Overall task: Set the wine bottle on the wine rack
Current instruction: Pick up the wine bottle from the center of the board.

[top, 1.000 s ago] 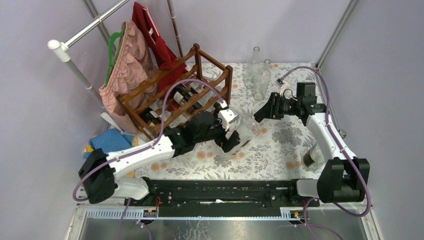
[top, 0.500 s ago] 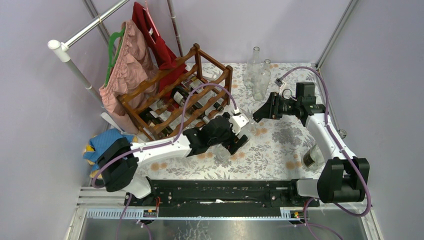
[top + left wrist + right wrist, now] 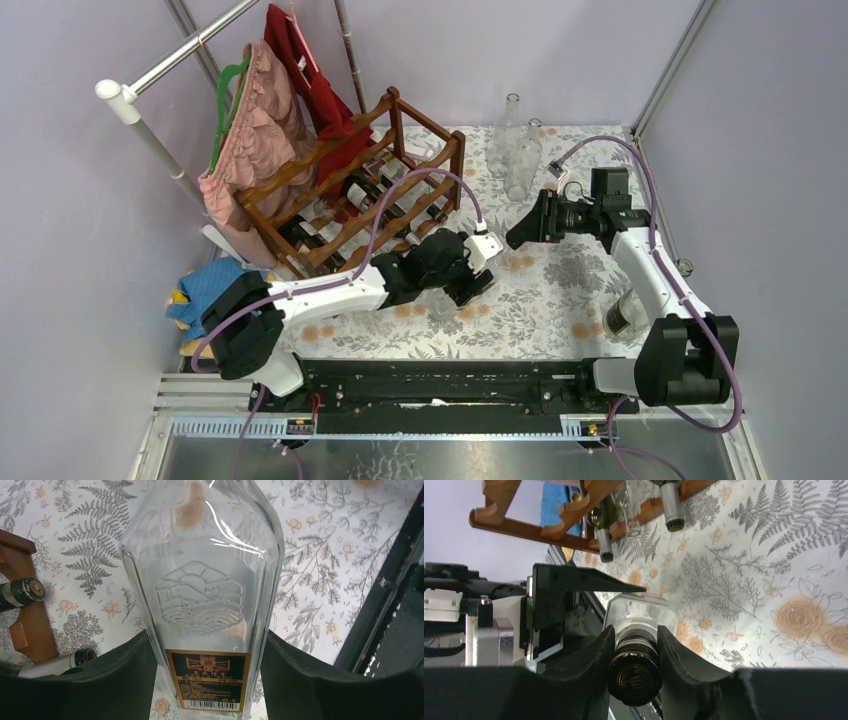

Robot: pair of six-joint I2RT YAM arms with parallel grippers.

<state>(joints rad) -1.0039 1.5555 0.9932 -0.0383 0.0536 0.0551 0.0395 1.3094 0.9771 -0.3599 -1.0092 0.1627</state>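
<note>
The wine bottle (image 3: 205,575) is clear glass with a black and gold label. It is tilted, neck end higher, above the flowered tablecloth, between my two grippers (image 3: 495,258). My left gripper (image 3: 207,645) has its dark pads against both sides of the bottle's body near the label; in the top view it is at mid-table (image 3: 462,290). My right gripper (image 3: 631,635) is shut on the bottle's neck just behind the dark cap (image 3: 634,677), to the upper right (image 3: 520,232). The wine rack (image 3: 350,190) stands at the back left, and its lower rails show in the right wrist view (image 3: 524,527).
Several dark bottles (image 3: 365,195) lie in the rack, necks toward the table. Two clear bottles (image 3: 515,150) stand at the back. Another bottle (image 3: 625,315) lies by the right edge. Clothes (image 3: 260,130) hang on a rail beside the rack, above a blue cloth (image 3: 215,285).
My left arm has moved down, and its jaws have closed in from wide open onto the body. The right gripper has kept its hold and hardly moved.
</note>
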